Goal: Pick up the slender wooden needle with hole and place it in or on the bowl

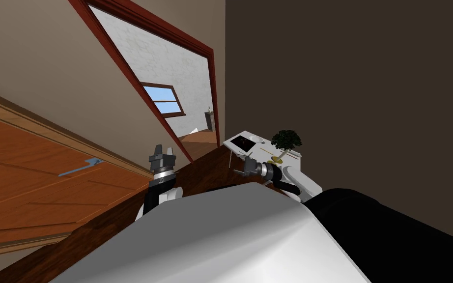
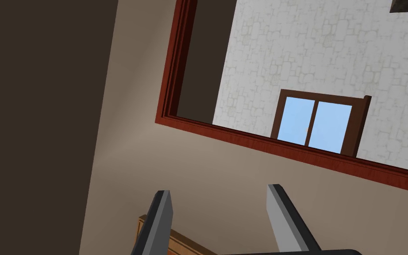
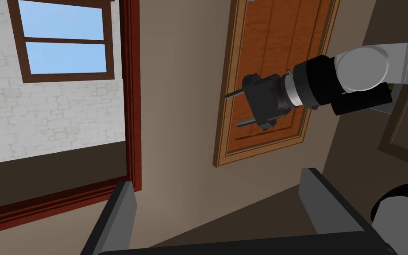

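Note:
A small white table [image 1: 235, 145] stands far ahead by the dark wall. On it are a black flat thing [image 1: 242, 143], a pale rounded shape [image 1: 256, 139] that may be the bowl, and a thin pale sliver [image 1: 273, 149] that may be the needle; both are too small to tell. My left gripper [image 1: 163, 150] [image 2: 218, 192] [image 3: 233, 110] is raised near the wooden door, open, with nothing between its fingers. My right gripper [image 1: 239, 166] [image 3: 216, 179] hangs short of the table, wide open and empty.
A potted plant [image 1: 286, 140] and a yellowish disc [image 1: 279, 160] share the table. A wooden door [image 1: 34, 167] is on my left. A red-framed doorway [image 1: 171, 83] opens to a room with a window [image 1: 164, 100]. A dark wall [image 1: 348, 98] is on the right.

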Robot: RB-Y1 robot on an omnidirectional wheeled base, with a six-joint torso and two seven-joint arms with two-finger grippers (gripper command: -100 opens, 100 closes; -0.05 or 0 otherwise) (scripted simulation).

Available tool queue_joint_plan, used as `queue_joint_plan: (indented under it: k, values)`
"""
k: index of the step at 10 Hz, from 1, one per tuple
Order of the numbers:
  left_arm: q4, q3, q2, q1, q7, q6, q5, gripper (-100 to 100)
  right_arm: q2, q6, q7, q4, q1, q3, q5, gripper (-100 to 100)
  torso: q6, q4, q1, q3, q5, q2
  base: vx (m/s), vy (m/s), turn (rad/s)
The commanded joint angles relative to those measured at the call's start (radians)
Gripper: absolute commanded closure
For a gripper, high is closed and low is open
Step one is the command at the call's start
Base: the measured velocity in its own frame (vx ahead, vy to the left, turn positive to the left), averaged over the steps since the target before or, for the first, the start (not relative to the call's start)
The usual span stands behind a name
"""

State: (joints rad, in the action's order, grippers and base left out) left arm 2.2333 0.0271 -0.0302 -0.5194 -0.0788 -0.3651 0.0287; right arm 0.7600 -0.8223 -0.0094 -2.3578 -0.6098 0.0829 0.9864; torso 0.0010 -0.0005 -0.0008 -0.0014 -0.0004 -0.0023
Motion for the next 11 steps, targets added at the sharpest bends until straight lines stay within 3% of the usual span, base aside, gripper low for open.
queue_joint_plan:
  k: [1, 2, 3, 6, 8, 9, 10, 11]
  values:
    - [0.0, 0.0, 0.0, 0.0, 0.0, 0.0, 0.0, 0, 0.005, 0.0, 0.001, 0.008, 0.007, -0.01, 0.03, -100, 0.0, 0.0, 0.0, 0.0, 0.0, 0.0, 0.005, -0.01, 0.002]
    - [0.0, 0.0, 0.0, 0.0, 0.0, 0.0, 0.0, 0, 0.051, -0.01, -0.013, 0.018, 0.007, -0.011, 0.071, -100, 0.0, 0.0, 0.001, 0.0, 0.0, 0.0, 0.01, -0.005, 0.229]
    - [0.0, 0.0, 0.0, 0.0, 0.0, 0.0, 0.0, 0, 0.051, -0.01, -0.013, 0.018, 0.007, -0.011, 0.096, -100, -0.001, 0.0, 0.001, 0.0, 0.0, 0.0, 0.012, -0.014, 0.105]
    - [0.0, 0.0, 0.0, 0.0, 0.0, 0.0, 0.0, 0, 0.141, -0.028, -0.042, 0.048, 0.009, -0.018, 0.19, -100, 0.0, 0.0, 0.001, 0.0, 0.0, 0.0, 0.014, -0.01, 0.147]
    - [0.0, 0.0, 0.0, 0.0, 0.0, 0.0, 0.0, 0, 0.148, -0.028, -0.042, 0.048, 0.009, -0.018, 0.226, -100, 0.0, 0.0, 0.001, 0.0, 0.0, 0.0, 0.009, -0.006, 0.037]
    - [0.0, 0.0, 0.0, 0.0, 0.0, 0.0, 0.0, 0, 0.192, -0.036, -0.058, 0.066, 0.011, -0.023, 0.263, -100, 0.0, 0.0, 0.001, 0.0, 0.0, 0.0, 0.012, 0.002, 0.155]
    - [0.0, 0.0, 0.0, 0.0, 0.0, 0.0, 0.0, 0, 0.196, -0.036, -0.058, 0.066, 0.011, -0.023, 0.288, -100, 0.0, 0.0, 0.001, 0.0, 0.0, 0.0, 0.015, -0.003, 0.111]
    - [0.0, 0.0, 0.0, 0.0, 0.0, 0.0, 0.0, 0, 0.239, -0.044, -0.073, 0.086, 0.014, -0.03, 0.322, -100, 0.0, 0.0, 0.001, 0.0, 0.0, 0.0, 0.022, 0.003, 0.146]
